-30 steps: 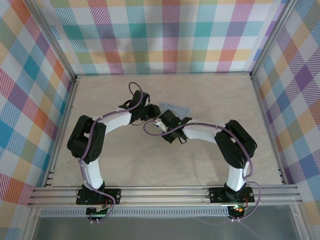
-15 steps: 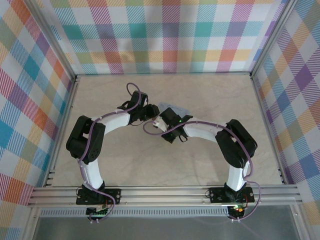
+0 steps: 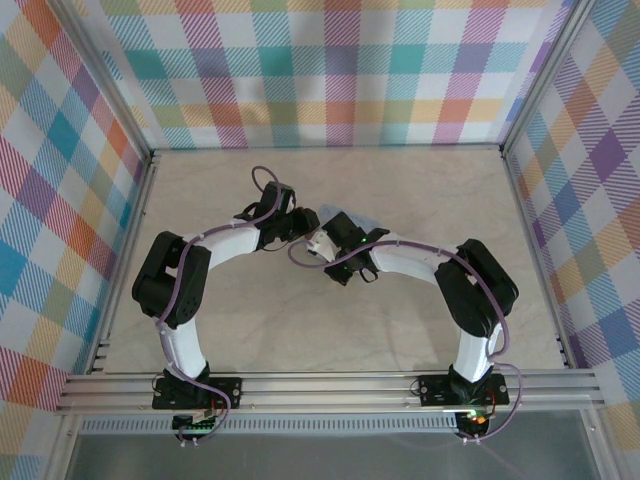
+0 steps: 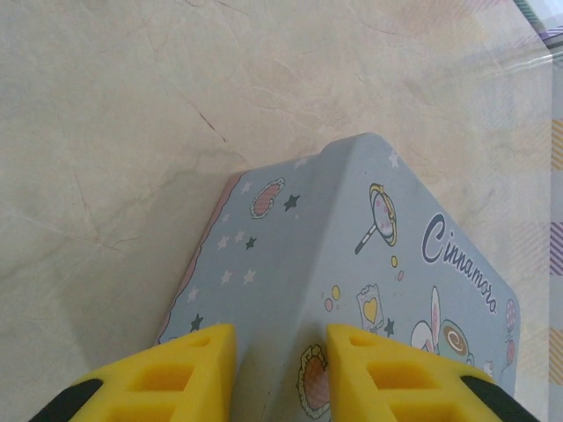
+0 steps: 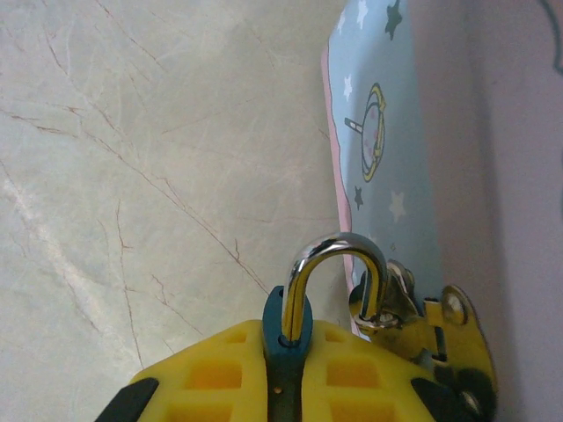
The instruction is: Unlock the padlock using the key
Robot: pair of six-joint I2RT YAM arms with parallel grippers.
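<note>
The padlock (image 5: 285, 327) is found at the side of the pale-blue cartoon-printed tin (image 5: 378, 132), near the middle of the marbled beige desk (image 3: 200, 200). Its blue body is clamped between the right jaws, which are nearly closed around it. Its silvery shackle (image 5: 334, 251) arches up out of the body and is passed through the brass-coloured hasp (image 5: 444, 330) on the tin's edge. The keyhole end of the lock is hidden between the yellow fingers.

The left jaws are set partly open astride one rounded corner of the tin, with a yellow finger pressed on each side, so the tin is held by them. The lettered, star-sprinkled lid is seen tilted in the left wrist view.

From above, the tin is largely covered by the two wrists, which meet over it. Only a pale corner is left showing beyond them. The left arm (image 3: 225, 240) and right arm (image 3: 410, 262) are bent inward toward each other, with purple cables (image 3: 265, 180) looped over both. The desk is enclosed by pastel checked walls (image 3: 330, 70), and an aluminium rail (image 3: 330, 385) runs along its near edge.

Compared with a second earlier, the right wrist is seen shifted slightly up and away from the left arm, and its elbow is pushed a little outward. The left arm is hardly altered.
</note>
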